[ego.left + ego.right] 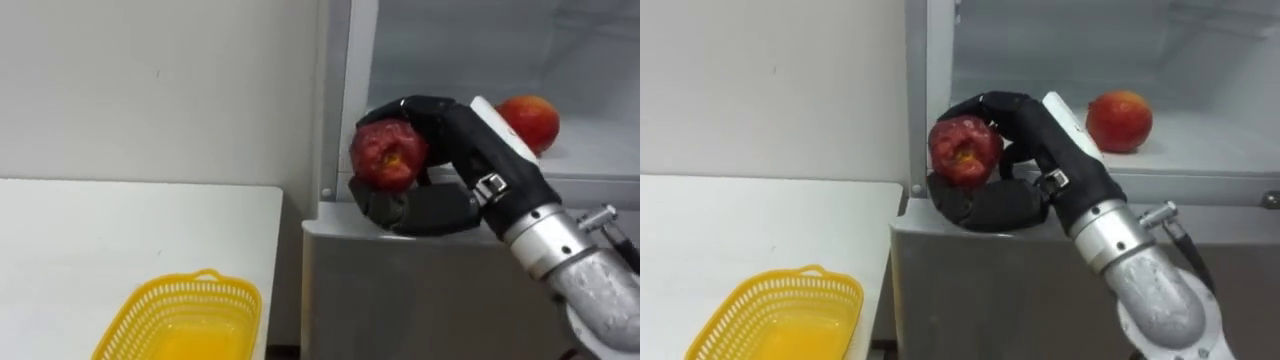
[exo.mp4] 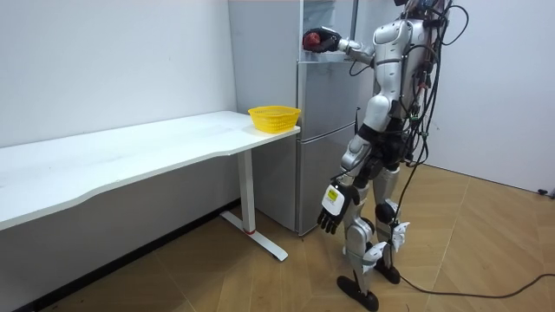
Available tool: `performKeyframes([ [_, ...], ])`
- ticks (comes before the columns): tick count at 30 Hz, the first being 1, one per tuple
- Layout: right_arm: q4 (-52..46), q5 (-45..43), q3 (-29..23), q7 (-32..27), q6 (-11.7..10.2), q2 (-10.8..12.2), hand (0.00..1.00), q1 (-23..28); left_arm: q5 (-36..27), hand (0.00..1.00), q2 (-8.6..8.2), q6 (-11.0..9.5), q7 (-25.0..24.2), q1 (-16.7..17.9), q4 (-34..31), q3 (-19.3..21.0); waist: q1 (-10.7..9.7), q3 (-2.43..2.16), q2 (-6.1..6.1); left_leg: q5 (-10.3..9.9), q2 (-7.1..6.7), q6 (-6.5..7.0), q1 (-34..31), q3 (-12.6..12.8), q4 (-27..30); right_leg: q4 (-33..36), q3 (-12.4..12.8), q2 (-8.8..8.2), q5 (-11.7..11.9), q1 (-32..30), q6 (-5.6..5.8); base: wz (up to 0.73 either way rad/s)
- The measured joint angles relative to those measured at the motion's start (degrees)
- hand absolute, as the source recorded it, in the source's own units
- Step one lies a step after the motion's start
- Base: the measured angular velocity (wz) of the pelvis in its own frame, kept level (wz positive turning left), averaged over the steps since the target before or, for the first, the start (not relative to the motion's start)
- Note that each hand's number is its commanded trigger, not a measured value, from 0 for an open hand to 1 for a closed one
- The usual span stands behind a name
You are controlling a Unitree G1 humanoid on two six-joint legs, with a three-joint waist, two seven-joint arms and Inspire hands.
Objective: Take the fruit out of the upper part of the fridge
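1. White table (image 1: 120, 230): fills the lower left of the eye views and butts against the pale wall. Its left and near edges are cut off by the frame.
2. Yellow basket (image 1: 185, 320): plastic mesh, standing on the table near the corner by the fridge. Its lower part runs out of the frame. The inside looks bare as far as it shows.
3. Fridge (image 1: 400, 290): silver, just right of the table. The upper compartment is open, and its door cannot be made out in the eye views. The closed lower door's top edge runs under the opening.
4. Red apple (image 1: 388, 155): the task's thing. It is held in the right hand at the left front corner of the upper compartment, beside the frame post and above the lower door's top edge. A dull, rough patch faces the camera, and its back is hidden by the fingers.
5. Right hand (image 1: 470, 150): black, with the forearm coming in from the lower right. The fingers curl over the apple's top and back, and the thumb is curled beneath it. Where the fingertips touch it is hidden.
6. Second apple (image 1: 530, 120): red with a yellowish flush, lying on the white shelf (image 1: 600, 150) behind the wrist, which covers part of it.
7. Room view: the robot stands upright facing the fridge, with its right arm raised to the opening. The left hand (image 2: 332, 208) hangs by the thigh with its fingers loose and pointing downward, holding nothing. Finer detail is too small to read.
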Motion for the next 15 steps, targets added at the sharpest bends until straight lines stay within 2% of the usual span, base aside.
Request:
performKeyframes([
  [4, -3.7, 0.3, -0.1, -0.4, -0.6, 0.1, 1.00, 1.8, 0.0, 0.00, -0.32, -0.9, 0.0, 0.3, 1.6, 0.1, -0.6, 0.10, 0.10, 0.0, -0.01, 0.00, 0.0, 0.1, -0.3, 0.0, 0.0, 0.01, 0.0, 0.0, 0.00, 0.00],
  [6, -6.2, 2.7, -0.4, -1.2, -2.7, 1.7, 1.00, 4.0, -0.4, 0.00, -0.38, -1.4, 0.0, 0.9, 1.9, 0.0, -0.9, 0.01, -0.03, 0.0, 0.08, 0.00, 0.0, 0.3, -0.5, 0.0, -0.1, 0.08, 0.0, -0.1, 0.00, 0.00],
  [9, -8.4, 3.5, -0.5, -2.8, -4.8, 4.2, 1.00, 5.8, -1.1, 0.00, -1.12, -2.6, 0.1, 1.1, 3.4, -0.1, -1.2, 0.19, 0.29, 0.0, 0.07, 0.00, -0.1, 0.3, 0.0, 0.0, -0.2, 0.09, 0.0, -0.1, -0.03, 0.00],
  [13, -10.9, 3.0, -0.5, -4.0, -7.0, 6.4, 1.00, 7.8, -1.1, 0.00, -2.10, -3.4, 0.2, 1.7, 3.9, -0.6, -2.4, 0.23, 0.78, -0.1, 0.06, 0.02, -0.1, 0.3, -0.4, 0.0, -0.1, 0.07, 0.0, -0.1, -0.03, 0.00],
  [15, -12.4, 1.4, -0.5, -4.1, -8.0, 6.4, 1.00, 9.9, -1.1, 0.00, -2.09, -3.5, 0.1, 1.7, 4.0, -1.2, -2.6, 0.13, 0.90, -0.1, 0.08, 0.02, -0.1, 0.3, -0.5, 0.0, -0.1, 0.09, 0.0, -0.2, -0.03, 0.00],
])
